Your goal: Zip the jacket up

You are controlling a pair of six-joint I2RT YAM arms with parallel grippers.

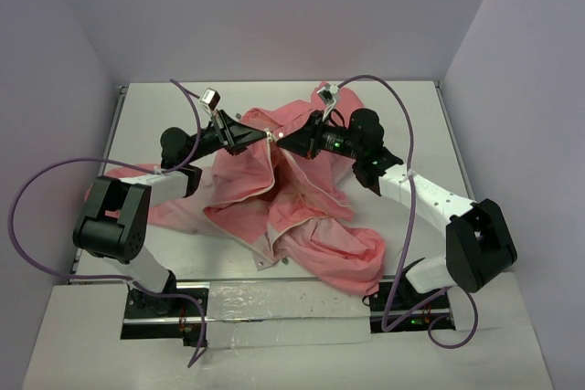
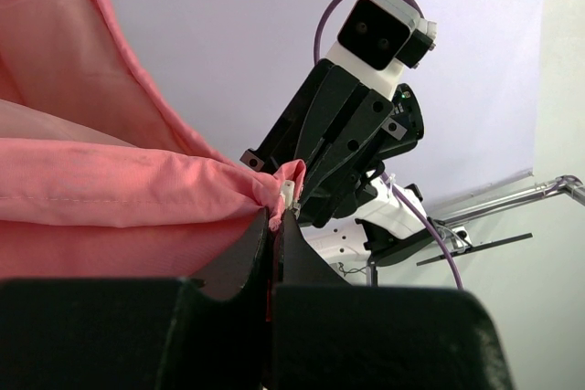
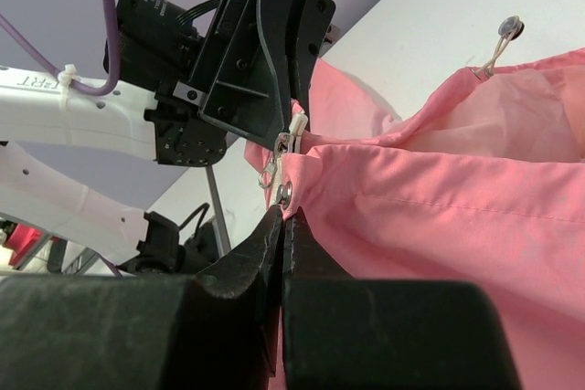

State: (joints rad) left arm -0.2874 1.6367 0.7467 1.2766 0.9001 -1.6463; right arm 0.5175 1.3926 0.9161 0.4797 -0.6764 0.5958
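Table (image 1: 155, 102): white, with the two arm bases at its near edge.
Left arm: reaches from the near left side toward the middle; a purple cable (image 1: 37, 184) loops beside it.
Left gripper (image 1: 264, 138): the jaws are clenched on a pink edge of the jacket, at the far end of the front opening. The wrist view shows the fabric pinched between the two black fingers.
Jacket (image 1: 306, 216): salmon-pink, it lies crumpled on the middle of the table with the front open. One part stretches left under the left arm, and a bunch lies near the right base.
Zipper (image 1: 271, 216): a light line along the open front edges, not joined.
Slider (image 3: 273, 169): small metal piece, it hangs at the held corner, between the two grippers.
Snap button (image 3: 286, 192): round metal, just above the right fingertips.
Right gripper (image 1: 282, 138): the jaws are pressed together on the jacket edge, almost touching the left gripper.
Right arm: comes in from the near right side.
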